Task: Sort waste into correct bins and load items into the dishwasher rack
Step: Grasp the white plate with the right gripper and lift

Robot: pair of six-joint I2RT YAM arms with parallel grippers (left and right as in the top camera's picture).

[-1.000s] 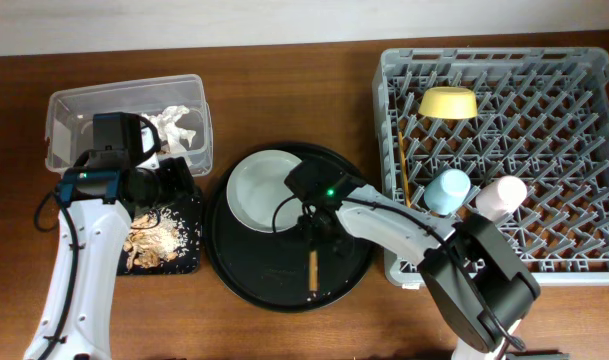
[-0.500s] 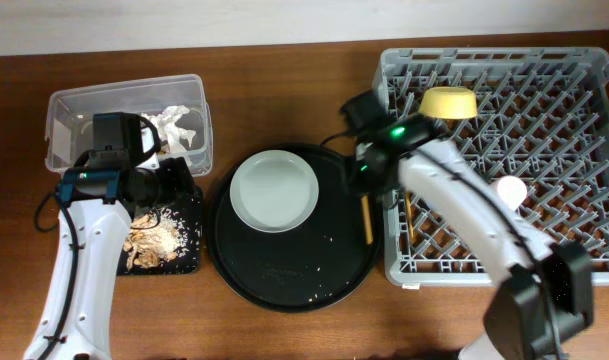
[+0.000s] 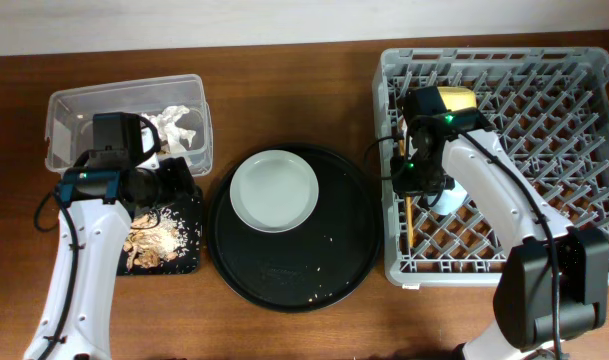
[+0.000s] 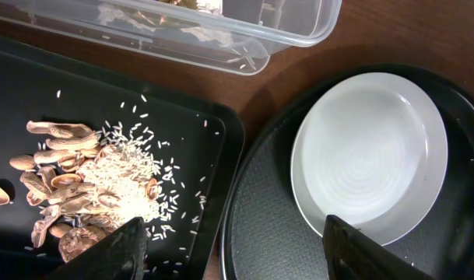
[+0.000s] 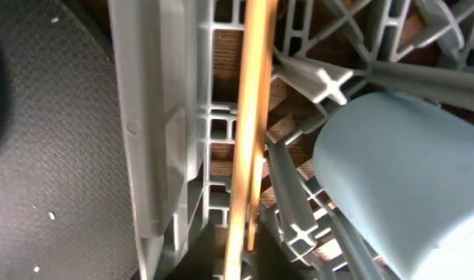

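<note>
My right gripper is over the left edge of the grey dishwasher rack, opening around a brown wooden chopstick that runs down into the rack beside the second chopstick. A light blue cup lies just right of it. A yellow bowl sits upside down at the rack's back. The pink cup is hidden by my arm. The grey-green plate rests on the round black tray. My left gripper is open and empty over the edge of the shallow black tray, which holds food scraps.
The clear tub at back left holds white tissue. The large round black tray lies between the bins and the rack, with small crumbs on it. Bare wooden table lies behind and in front.
My right gripper picked a chopstick off the round black tray and carried it right into the rack's left edge. The left arm has not moved.
</note>
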